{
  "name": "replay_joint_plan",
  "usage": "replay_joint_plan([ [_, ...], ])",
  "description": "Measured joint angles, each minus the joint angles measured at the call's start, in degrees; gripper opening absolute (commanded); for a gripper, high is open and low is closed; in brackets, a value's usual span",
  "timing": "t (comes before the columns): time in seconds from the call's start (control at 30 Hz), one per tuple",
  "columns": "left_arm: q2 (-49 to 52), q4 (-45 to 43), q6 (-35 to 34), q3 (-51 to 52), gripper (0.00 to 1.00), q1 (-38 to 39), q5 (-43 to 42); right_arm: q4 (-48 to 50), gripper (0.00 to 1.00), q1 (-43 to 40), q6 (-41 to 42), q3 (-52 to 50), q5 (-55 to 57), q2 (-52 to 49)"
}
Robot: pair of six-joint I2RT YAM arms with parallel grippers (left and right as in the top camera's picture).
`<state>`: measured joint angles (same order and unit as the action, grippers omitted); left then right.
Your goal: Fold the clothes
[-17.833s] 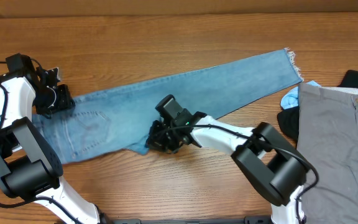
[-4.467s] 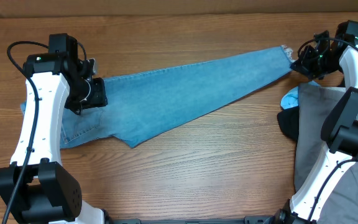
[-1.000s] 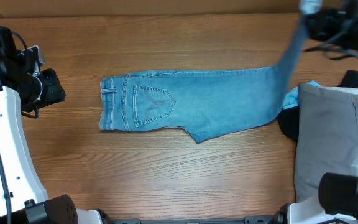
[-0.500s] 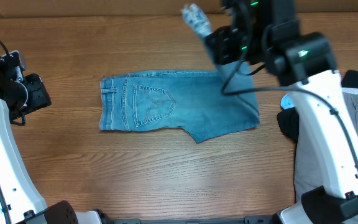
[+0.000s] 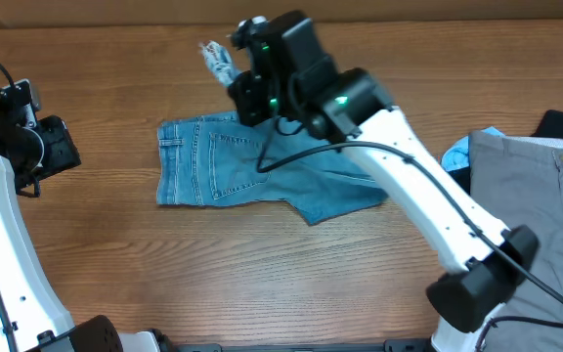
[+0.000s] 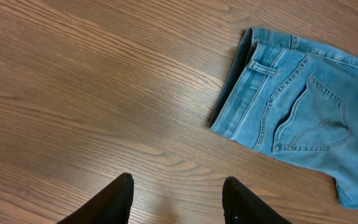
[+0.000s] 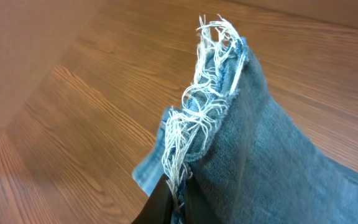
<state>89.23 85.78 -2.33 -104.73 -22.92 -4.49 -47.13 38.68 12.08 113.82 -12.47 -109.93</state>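
Where right jaws clamp the jeans [image 5: 213, 171] by the frayed hem [image 7: 197, 118], grip half hidden, left jaws parted, empty.

Nothing legible anywhere: no lettering, brand tag, number or sign to be read on the jeans [image 5: 213, 166] or on the table [image 5: 262, 284].

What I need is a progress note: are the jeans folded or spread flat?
Mid-fold: the jeans lie flat at the waist; the right gripper holds their frayed hem raised.
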Motion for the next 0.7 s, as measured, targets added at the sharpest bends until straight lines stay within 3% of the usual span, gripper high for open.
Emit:
replay_joint_plan([
  [0.37,0.0,-0.24,0.0,0.0,0.52,0.0,-0.68,6.91,0.04,4.39,2.73,0.0,3.02,-8.0],
  [0.7,0.0,-0.24,0.0,0.0,0.53,0.0,-0.85,7.19,0.04,7.34,2.89,0.0,4.85,-11.87],
])
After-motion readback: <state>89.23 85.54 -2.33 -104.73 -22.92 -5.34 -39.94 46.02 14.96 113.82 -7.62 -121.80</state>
